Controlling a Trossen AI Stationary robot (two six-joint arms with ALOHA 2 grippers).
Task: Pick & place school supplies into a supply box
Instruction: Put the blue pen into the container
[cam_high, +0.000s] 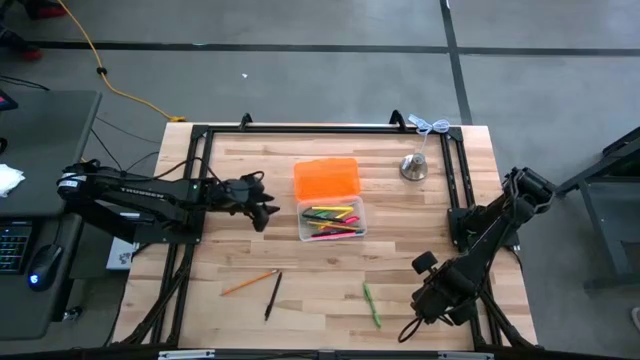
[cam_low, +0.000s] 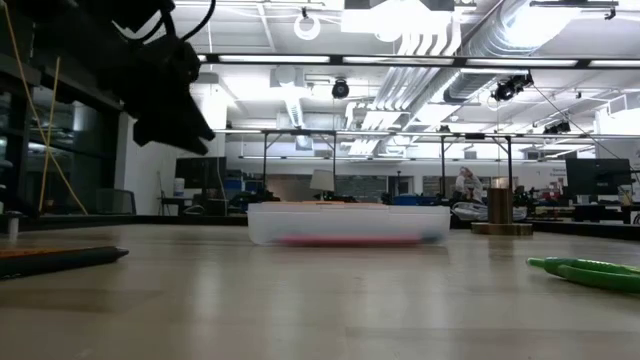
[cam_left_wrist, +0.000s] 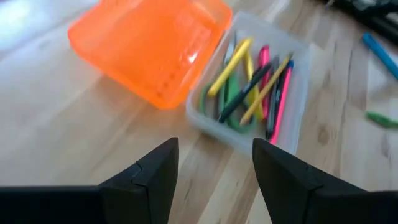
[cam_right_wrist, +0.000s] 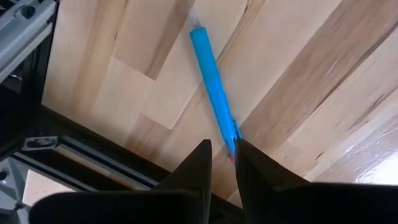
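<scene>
The supply box (cam_high: 331, 220) is a clear tray with several pens in it, its orange lid (cam_high: 326, 178) swung open on the far side. My left gripper (cam_left_wrist: 214, 152) hangs open just left of the box (cam_left_wrist: 249, 81), nothing between its fingers. My right gripper (cam_right_wrist: 224, 149) points down at the table's near right corner (cam_high: 428, 305), nearly shut above a blue pen (cam_right_wrist: 211, 87). A green pen (cam_high: 372, 303), a black pen (cam_high: 272, 295) and an orange pencil (cam_high: 250, 282) lie flat on the near table. My right gripper has the blue pen's near end (cam_right_wrist: 234, 138) below its two fingertips, coming from above and pointing down. The rest of the pen runs away from the fingers over the wood. I cannot tell whether it is lifted or lying on the table.
A silver bell (cam_high: 414, 166) stands at the far right, behind the box. A black frame rail (cam_right_wrist: 93, 158) runs close beside the right gripper. Bare wood lies between the box and the near pens.
</scene>
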